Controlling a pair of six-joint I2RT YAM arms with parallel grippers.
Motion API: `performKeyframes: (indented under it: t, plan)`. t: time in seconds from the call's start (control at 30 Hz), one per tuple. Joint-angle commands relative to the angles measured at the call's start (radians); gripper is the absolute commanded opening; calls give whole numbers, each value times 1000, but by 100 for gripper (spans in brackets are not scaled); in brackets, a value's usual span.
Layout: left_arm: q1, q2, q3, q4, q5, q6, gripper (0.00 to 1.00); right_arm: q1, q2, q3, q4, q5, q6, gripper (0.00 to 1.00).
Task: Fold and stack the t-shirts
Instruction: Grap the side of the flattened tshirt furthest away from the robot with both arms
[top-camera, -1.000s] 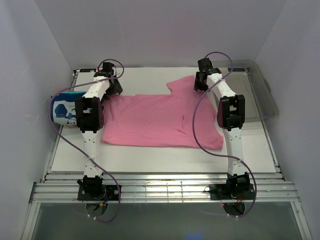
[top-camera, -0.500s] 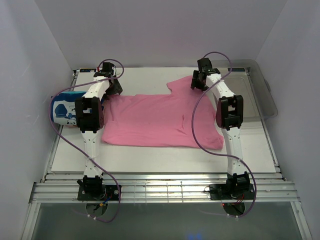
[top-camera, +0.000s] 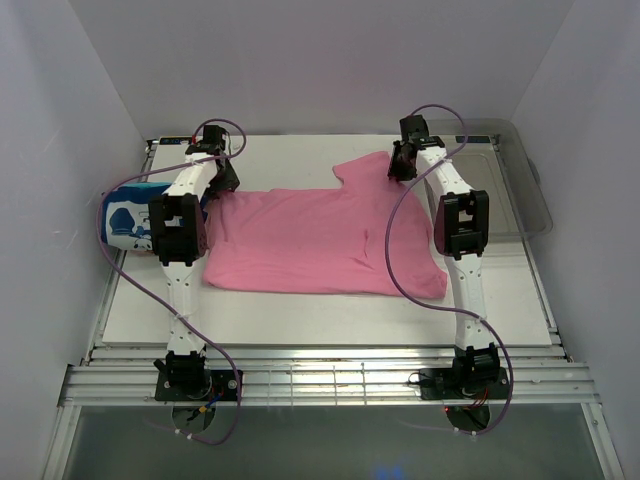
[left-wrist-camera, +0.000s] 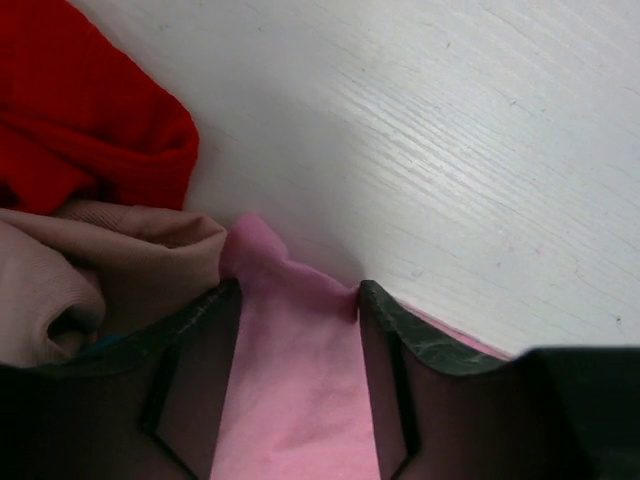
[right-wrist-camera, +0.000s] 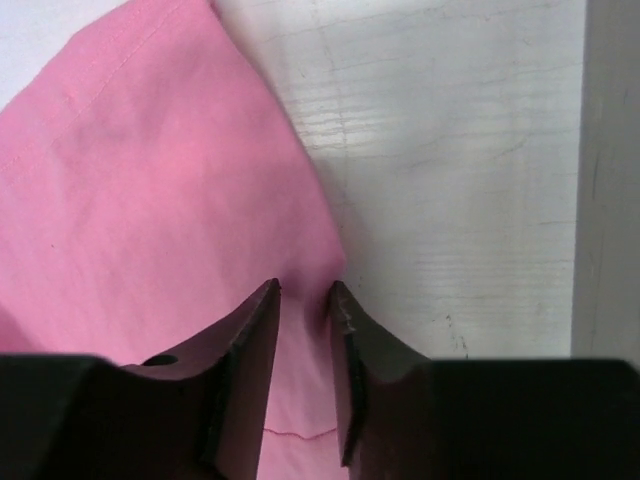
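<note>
Inside white walls (top-camera: 300, 60), on a white table (top-camera: 300, 320): pink tee (top-camera: 310, 240) spread flat, stack (top-camera: 125, 222) at left edge, bin (top-camera: 520, 190) far right. Left gripper (left-wrist-camera: 298, 290) parted astride tee's far corner; right gripper (right-wrist-camera: 305, 290) narrowly parted over its edge.

— How many t-shirts do we count?
— One pink t-shirt (top-camera: 320, 240). Among the folded ones we make out three: one blue printed tee (top-camera: 128, 220), one red cloth (left-wrist-camera: 80, 120) and one beige cloth (left-wrist-camera: 100, 260). We cannot tell if there are more.
— And besides those?
— One clear plastic bin (top-camera: 515, 190), one worktop (top-camera: 300, 312) and two arms, the left arm (top-camera: 180, 225) and the right arm (top-camera: 462, 225). Each carries one end effector: the left end effector (left-wrist-camera: 298, 288) and the right end effector (right-wrist-camera: 305, 288).
</note>
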Motion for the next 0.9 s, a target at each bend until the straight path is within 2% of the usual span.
performKeyframes:
  t: [0.0,0.03,0.07,0.13,0.17,0.3,0.47,0.87]
  plan:
    - [10,-3,-39,-32,19,-10,59,-1,5,-18,-16,-17,15,31]
    - [10,-4,-40,-32,19,-8,52,-1,2,-21,-14,-16,15,20]
    - [10,-3,-40,-32,19,-8,41,-1,-3,-31,-14,-16,13,17]
    - [10,-4,-40,-32,21,-6,31,-1,-12,-43,-11,-13,12,9]
    - [11,-3,-43,-32,22,-6,22,-1,-15,-54,-11,-12,10,8]
    - [11,-1,-49,-35,36,-8,11,-1,-44,-90,-11,-8,4,8]
    - [10,-18,-75,-35,50,1,6,0,-119,-175,4,37,1,8]
    - [3,-138,-152,-17,30,37,7,20,-384,-409,33,57,13,8]
